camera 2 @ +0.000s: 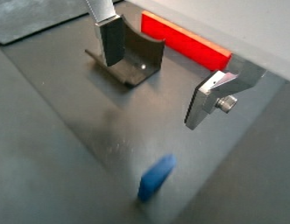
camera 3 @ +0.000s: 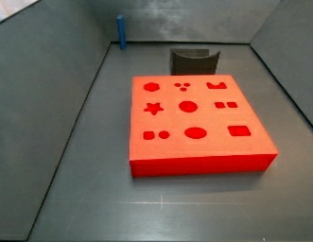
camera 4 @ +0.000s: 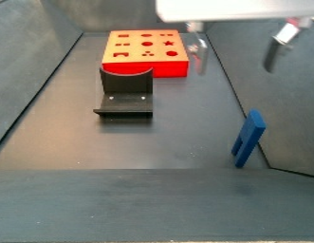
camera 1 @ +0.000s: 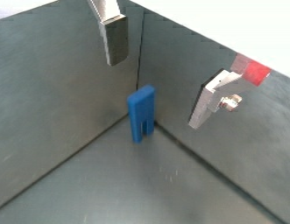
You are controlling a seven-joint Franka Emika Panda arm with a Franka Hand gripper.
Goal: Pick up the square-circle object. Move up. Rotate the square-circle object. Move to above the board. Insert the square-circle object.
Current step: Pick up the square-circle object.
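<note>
Below the spread, empty end effector [camera 1: 159, 79], the square-circle object [camera 1: 141, 113] stands upright.

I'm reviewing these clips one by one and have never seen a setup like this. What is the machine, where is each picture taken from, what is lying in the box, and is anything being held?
This is a single robot arm ending in a gripper with two flat silver fingers.

Two pictures come from cameras on the arm's wrist, looking down past the fingers. The other two come from cameras fixed beside the grey enclosure.

Three things sit on the floor: the board, a big red slab with shaped recesses; the fixture, a dark bracket next to the board; and the square-circle object, a small blue piece standing upright near a wall, apart from the other two.

Nothing is held. The gripper is open and hangs above the blue piece, not touching it, so the pick-up has not yet happened.
</note>
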